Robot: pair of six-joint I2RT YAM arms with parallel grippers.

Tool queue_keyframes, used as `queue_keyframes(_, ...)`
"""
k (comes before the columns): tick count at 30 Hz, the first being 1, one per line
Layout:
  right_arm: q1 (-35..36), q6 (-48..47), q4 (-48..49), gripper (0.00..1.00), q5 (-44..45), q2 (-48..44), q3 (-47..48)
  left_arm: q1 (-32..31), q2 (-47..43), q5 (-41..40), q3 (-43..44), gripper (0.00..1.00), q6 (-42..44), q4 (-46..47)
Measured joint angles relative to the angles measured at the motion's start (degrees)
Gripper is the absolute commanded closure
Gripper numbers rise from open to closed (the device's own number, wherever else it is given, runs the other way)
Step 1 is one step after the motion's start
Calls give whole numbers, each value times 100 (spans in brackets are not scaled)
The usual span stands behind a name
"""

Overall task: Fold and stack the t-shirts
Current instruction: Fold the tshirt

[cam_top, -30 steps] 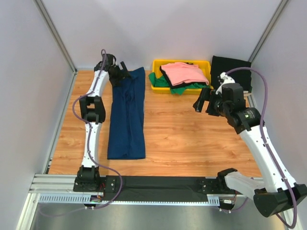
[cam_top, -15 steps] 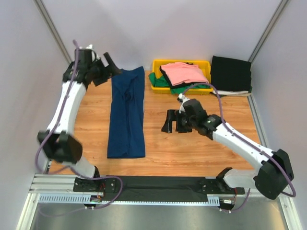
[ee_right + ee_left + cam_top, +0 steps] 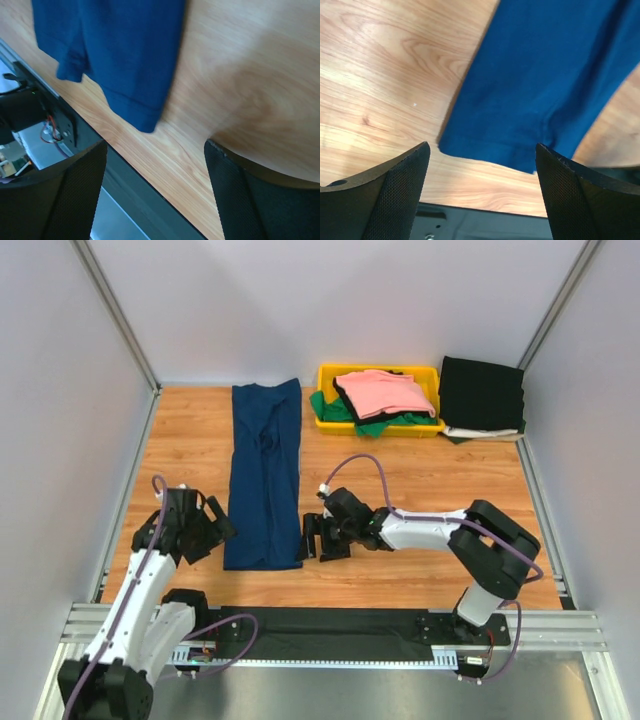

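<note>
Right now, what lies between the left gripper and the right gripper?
The near end of the navy t-shirt lies between the left gripper and the right gripper, as the top view shows.

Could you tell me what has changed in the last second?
Both arms swung to the near hem of the navy shirt: the left gripper from its far end to the hem's left corner, the right gripper from the far right to its right corner. Both open, empty. Shirt, bin and other tees unmoved.
</note>
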Motion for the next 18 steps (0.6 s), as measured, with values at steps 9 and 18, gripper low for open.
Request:
queue_keyframes(9, 142, 461, 1075, 40, -151, 815, 350, -79, -573, -212, -946, 21, -925, 439)
queue_keyframes(18, 131, 531, 1246, 73, -149, 1163, 507, -81, -490, -46, -1471, 55, -1172, 990)
